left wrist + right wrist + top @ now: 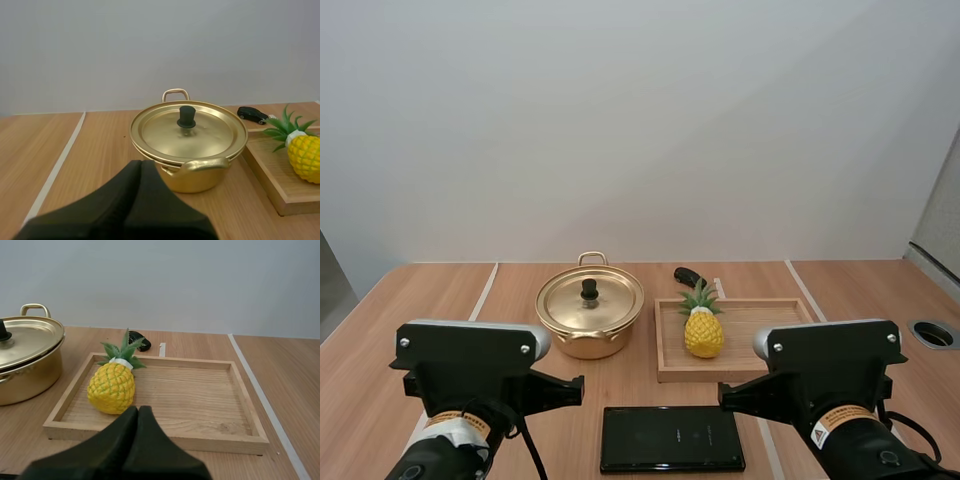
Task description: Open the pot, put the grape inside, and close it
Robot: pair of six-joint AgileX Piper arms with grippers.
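1. Pot stands on the table, left of the tray; its lid sits squarely on it, black knob upright.
2. Grapes cannot be seen anywhere on the table or tray. What lies in the tray is a pineapple, on its side at the tray's left end, near the pot but apart from it.
3. Left gripper hangs short of the pot's near handle, fingers pressed together into one dark wedge, gripping nothing.
4. Right gripper hangs at the tray's near rim, just before the pineapple, fingers likewise together and empty.
5. Progress, as a judgement: a closed pot with no grapes outside fits either a pot that already holds the fruit and has been closed again, or a pot whose lid is simply on with the fruit elsewhere. The inside is hidden, so the pictures cannot settle which.
6. Other things: a small dark toy car sits behind the tray, and a black slab lies between the two arms.
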